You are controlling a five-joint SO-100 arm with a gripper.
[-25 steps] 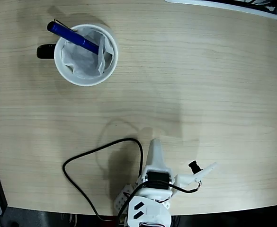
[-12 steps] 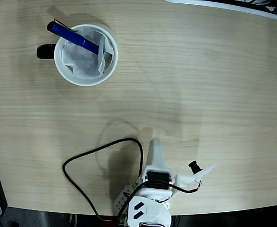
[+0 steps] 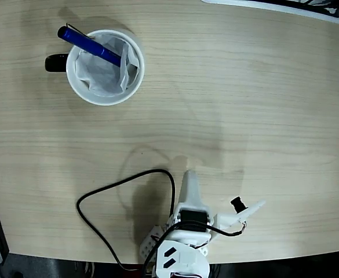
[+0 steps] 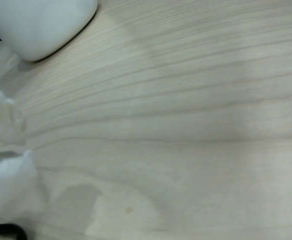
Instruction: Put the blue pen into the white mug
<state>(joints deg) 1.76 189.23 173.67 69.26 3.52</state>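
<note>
One pen, one mug, upper left of fixed view.
We count one blue pen (image 3: 90, 44) leaning inside the white mug (image 3: 104, 97), on crumpled paper (image 3: 102, 72); gripper (image 3: 215, 202) at bottom edge, jaw state unclear.

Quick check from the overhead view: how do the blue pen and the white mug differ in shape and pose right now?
The blue pen is slim and glossy deep blue; the white mug is broad, round and white with a black handle. The pen leans tilted, its upper end jutting over the rim at upper left; the mug stands upright on the table. The pen sits inside; the mug holds it. Both are far from the arm.
</note>
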